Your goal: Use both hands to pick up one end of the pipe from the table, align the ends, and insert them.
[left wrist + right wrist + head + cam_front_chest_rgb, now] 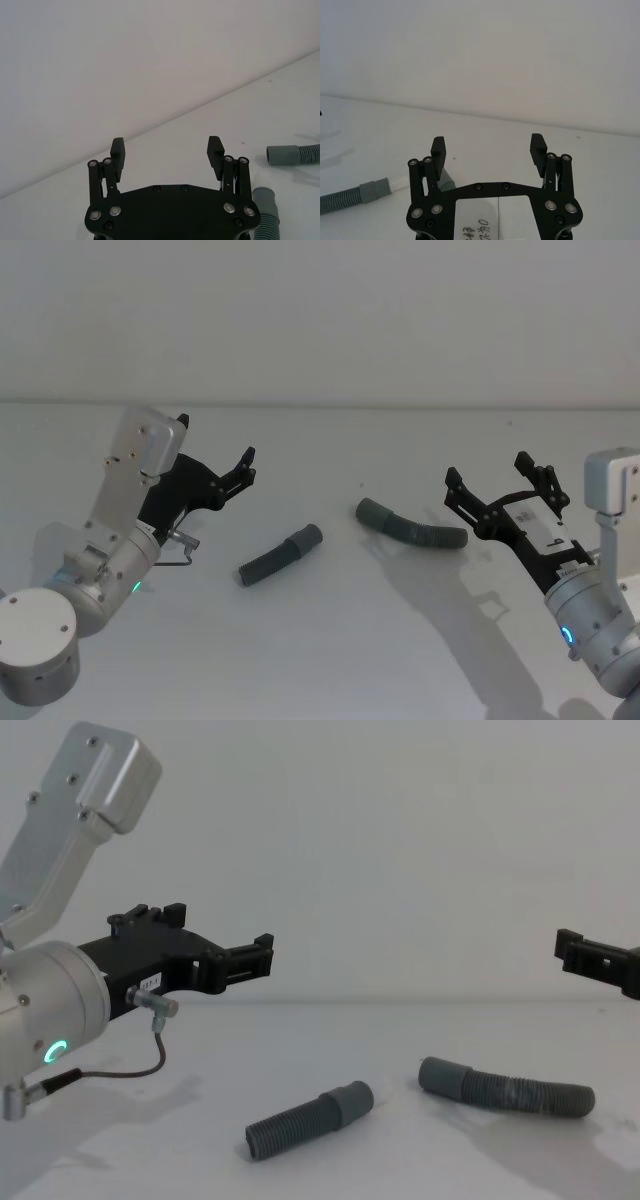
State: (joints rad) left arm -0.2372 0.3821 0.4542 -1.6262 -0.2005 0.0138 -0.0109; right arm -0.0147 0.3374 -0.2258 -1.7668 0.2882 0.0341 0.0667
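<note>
Two dark grey ribbed pipe pieces lie apart on the white table. The short straight piece has its smooth cuff end pointing toward the longer curved piece, whose cuff end faces back at it across a gap. My left gripper hovers open, above and left of the short piece. To the right of the long piece, my right gripper hangs open above the table. Neither holds anything. Both cuffs show in the left wrist view.
A plain white wall rises behind the table's far edge. A thin cable loops off the left wrist near the table. In the right wrist view one hose piece lies off to the side.
</note>
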